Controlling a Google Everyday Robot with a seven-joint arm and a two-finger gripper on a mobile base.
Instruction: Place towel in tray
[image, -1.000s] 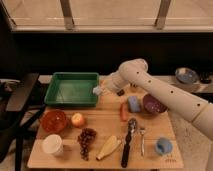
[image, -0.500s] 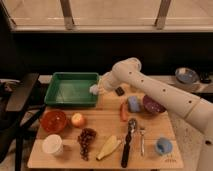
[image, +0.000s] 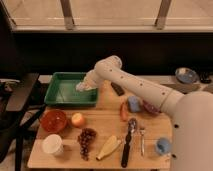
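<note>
The green tray (image: 60, 94) lies at the table's back left. My gripper (image: 86, 84) hangs over the tray's right half, at the end of the white arm that reaches in from the right. A small pale towel (image: 81, 87) is bunched at the gripper's tip, and the gripper looks shut on it. The cloth is above or touching the tray's inside; I cannot tell which.
An orange-red bowl (image: 53, 120), an orange fruit (image: 77, 119), grapes (image: 87, 140), a white cup (image: 52, 145) and a banana (image: 109, 147) fill the front left. Cutlery (image: 127, 142), a blue cup (image: 162, 146), a blue sponge (image: 133, 103) and a dark bowl (image: 150, 107) lie on the right.
The arm has swung left, carrying the towel from the tray's right edge to over the tray's inside.
</note>
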